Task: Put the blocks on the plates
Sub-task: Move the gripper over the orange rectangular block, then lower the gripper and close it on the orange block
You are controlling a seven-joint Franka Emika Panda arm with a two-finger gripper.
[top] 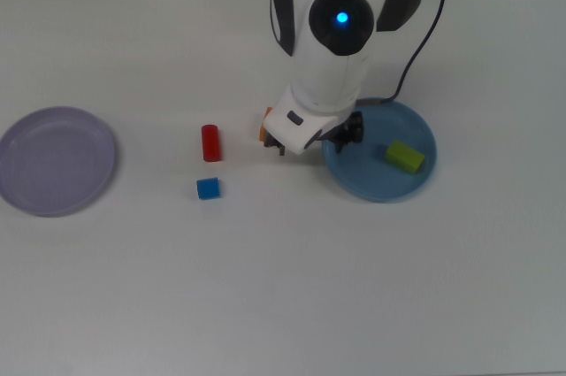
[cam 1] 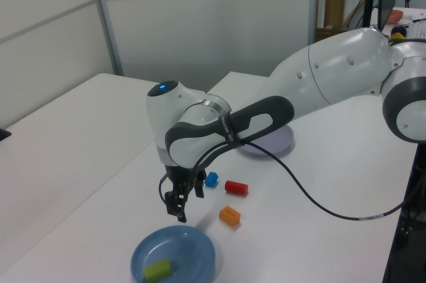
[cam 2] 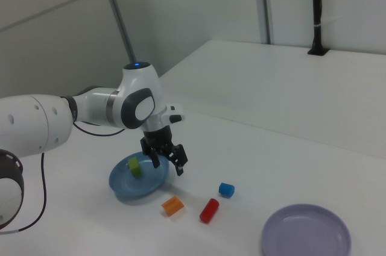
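A green block (top: 405, 156) lies on the blue plate (top: 371, 180), also seen as a green block (cam 1: 157, 270) on the plate (cam 1: 186, 250). My gripper (cam 1: 189, 202) hangs open and empty above the table, between the blue plate and the orange block (cam 1: 229, 215). In the top view the arm covers most of the orange block (top: 264, 126). The red cylinder (top: 210, 142) and blue cube (top: 208, 188) lie on the table farther to the top view's left. The purple plate (top: 55, 160) sits bare at the top view's far left. In the right view the gripper (cam 2: 167, 162) hovers over the blue plate's (cam 2: 123, 187) edge.
The arm's black cable (cam 1: 319, 210) loops over the table in the left view. A black post (cam 2: 316, 9) stands at the far table edge in the right view. A shelf with small items (cam 1: 399, 30) is at the left view's upper right.
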